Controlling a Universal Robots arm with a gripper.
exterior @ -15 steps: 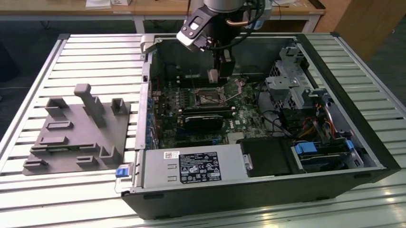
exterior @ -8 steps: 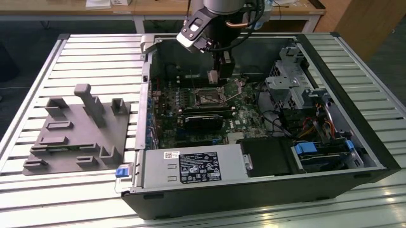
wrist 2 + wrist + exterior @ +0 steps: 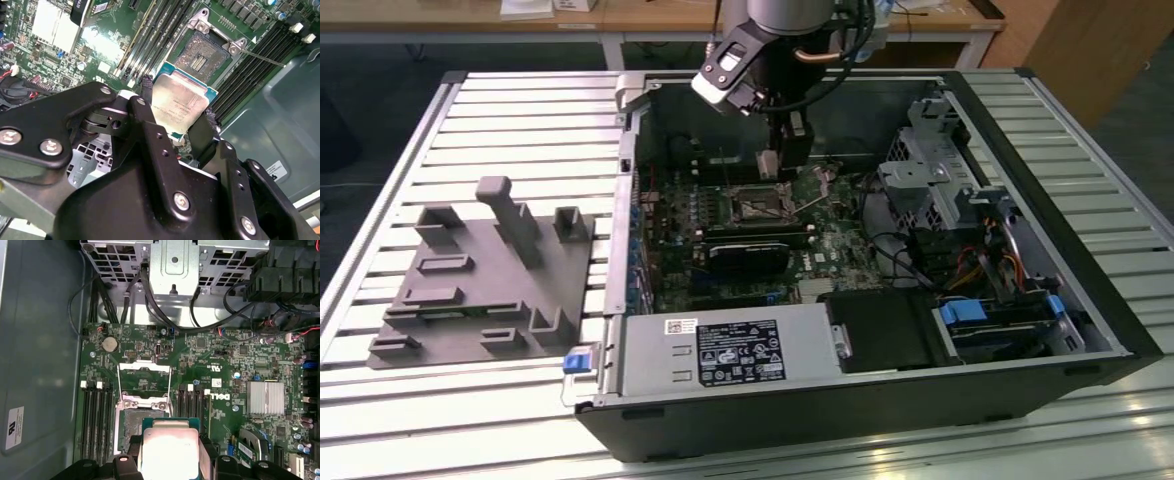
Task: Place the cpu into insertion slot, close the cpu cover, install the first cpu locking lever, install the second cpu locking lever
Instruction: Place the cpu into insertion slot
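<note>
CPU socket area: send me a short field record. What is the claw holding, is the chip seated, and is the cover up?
claw: shut on the cpu, gripping it by two opposite edges
cpu: not seated, held over the motherboard next to the socket
socket: bare, contacts showing
cpu cover: swung open, off the socket
claw position: inside the computer case, over the socket area in the exterior view

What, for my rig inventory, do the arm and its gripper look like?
The arm is a light grey, rounded tube, with a light grey bracket at its wrist and black cables looping alongside. The gripper is matt black: flat, angular linkage fingers dotted with small holes and silver screws.
</note>
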